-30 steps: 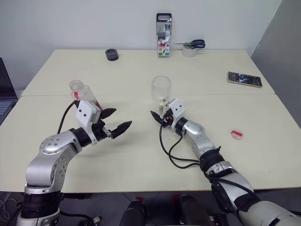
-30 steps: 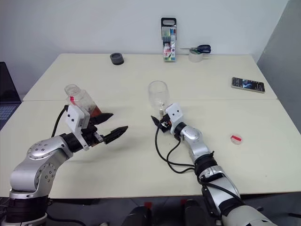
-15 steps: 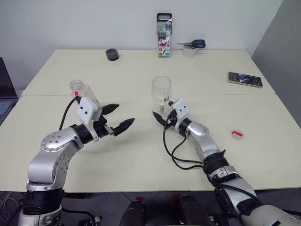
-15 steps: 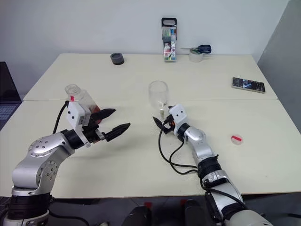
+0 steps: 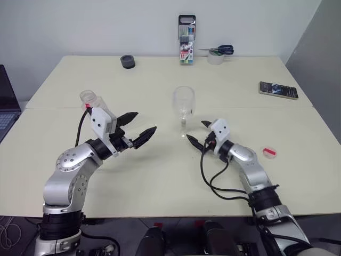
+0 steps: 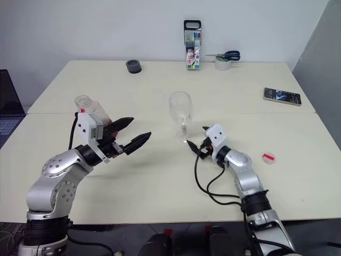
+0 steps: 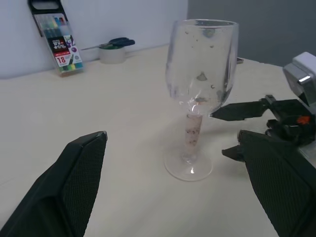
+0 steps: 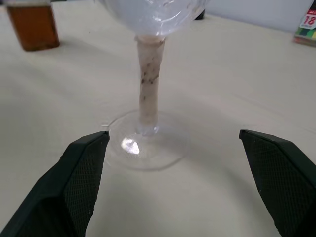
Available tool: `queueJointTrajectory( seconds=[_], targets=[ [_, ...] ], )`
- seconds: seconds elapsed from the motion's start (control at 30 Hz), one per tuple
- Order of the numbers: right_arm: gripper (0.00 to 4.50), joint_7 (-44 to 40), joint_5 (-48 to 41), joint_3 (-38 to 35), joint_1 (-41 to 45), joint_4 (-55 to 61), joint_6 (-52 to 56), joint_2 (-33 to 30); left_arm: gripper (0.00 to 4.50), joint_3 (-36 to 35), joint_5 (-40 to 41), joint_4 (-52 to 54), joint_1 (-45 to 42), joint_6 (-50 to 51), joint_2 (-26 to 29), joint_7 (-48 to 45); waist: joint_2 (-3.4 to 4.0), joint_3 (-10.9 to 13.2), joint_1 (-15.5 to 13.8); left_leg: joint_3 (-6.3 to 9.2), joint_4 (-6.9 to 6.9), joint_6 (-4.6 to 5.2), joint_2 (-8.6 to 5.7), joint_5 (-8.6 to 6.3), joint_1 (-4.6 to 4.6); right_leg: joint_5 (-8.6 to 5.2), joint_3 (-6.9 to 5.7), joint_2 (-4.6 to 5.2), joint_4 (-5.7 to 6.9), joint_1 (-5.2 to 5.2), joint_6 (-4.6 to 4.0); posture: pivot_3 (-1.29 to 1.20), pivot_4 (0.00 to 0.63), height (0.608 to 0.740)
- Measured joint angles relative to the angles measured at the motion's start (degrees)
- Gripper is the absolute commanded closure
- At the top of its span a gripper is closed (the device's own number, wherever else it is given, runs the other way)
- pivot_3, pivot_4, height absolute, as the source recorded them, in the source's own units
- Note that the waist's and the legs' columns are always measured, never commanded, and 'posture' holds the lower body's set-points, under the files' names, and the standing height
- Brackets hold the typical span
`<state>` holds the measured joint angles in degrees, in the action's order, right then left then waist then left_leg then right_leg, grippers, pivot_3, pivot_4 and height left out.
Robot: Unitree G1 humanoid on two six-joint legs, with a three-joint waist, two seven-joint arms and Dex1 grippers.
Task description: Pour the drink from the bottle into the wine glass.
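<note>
You've got both grippers released, nothing held. Wine glass (image 5: 183,110) stands upright mid-table, w/ right gripper (image 5: 198,134) just beside its foot at approx 4 o'clock, not touching. Left gripper (image 5: 139,128) hovers at glass's 9 o'clock, well apart. Bottle (image 6: 91,113) w/ drink (image 8: 32,19) sits behind left gripper, cap off.

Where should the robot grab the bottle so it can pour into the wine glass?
Grip the bottle around its squarish body, below the neck, coming level from the robot's side with the open left end effector, which hovers just in front of it. It stands upright with no cap on, so a side grip probably leaves the mouth free to tip toward the wine glass.
</note>
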<state>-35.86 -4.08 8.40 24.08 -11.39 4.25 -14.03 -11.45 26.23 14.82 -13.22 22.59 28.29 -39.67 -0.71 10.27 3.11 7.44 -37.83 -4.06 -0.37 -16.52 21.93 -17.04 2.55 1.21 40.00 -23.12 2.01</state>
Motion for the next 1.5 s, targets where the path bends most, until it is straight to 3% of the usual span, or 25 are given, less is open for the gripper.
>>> queueJointTrajectory(
  seconds=[0.3, 0.5, 0.8, 1.5],
  targets=[
    [0.01, -10.1, -6.0, 1.8, -9.3, 25.6, 13.9, -12.5, 0.00, 2.0, -8.5, -2.3, 10.9, -6.2, -5.9, 9.8, -0.01, 0.0, -0.1, 0.09, -0.01, 0.01, 0.03, -0.01, 0.00, -0.01, -0.03, -0.01, -0.03, 0.05, 0.01, 0.00, 0.150, 0.740],
    [0.01, -11.2, -11.3, 1.7, -9.9, 35.2, 21.7, -14.7, 0.00, -1.6, -11.0, -5.3, 13.4, -8.0, -7.3, 16.7, -0.04, 0.0, -0.6, 0.14, -0.02, 0.01, 0.02, -0.01, -0.04, -0.01, -0.13, -0.02, -0.04, 0.14, 0.02, 0.00, 0.150, 0.740],
    [0.01, -9.0, -12.9, 2.0, -7.2, 35.6, 24.2, -13.6, 0.00, -4.5, -11.5, -11.3, 5.3, -8.2, -6.3, 20.5, -0.05, 0.0, -1.3, 0.14, -0.04, 0.00, -0.02, 0.00, -0.06, 0.00, -0.16, 0.00, -0.12, 0.23, 0.04, 0.00, 0.150, 0.740],
    [0.01, -8.6, -14.2, 2.5, -4.0, 35.9, 26.3, -12.4, 0.00, -7.1, -10.8, -19.4, 1.2, -8.7, -5.1, 22.5, -0.06, 0.0, -1.3, 0.18, -0.04, -0.01, -0.01, 0.00, -0.05, 0.00, -0.19, 0.01, -0.12, 0.22, 0.03, 0.00, 0.150, 0.740]
  ],
)
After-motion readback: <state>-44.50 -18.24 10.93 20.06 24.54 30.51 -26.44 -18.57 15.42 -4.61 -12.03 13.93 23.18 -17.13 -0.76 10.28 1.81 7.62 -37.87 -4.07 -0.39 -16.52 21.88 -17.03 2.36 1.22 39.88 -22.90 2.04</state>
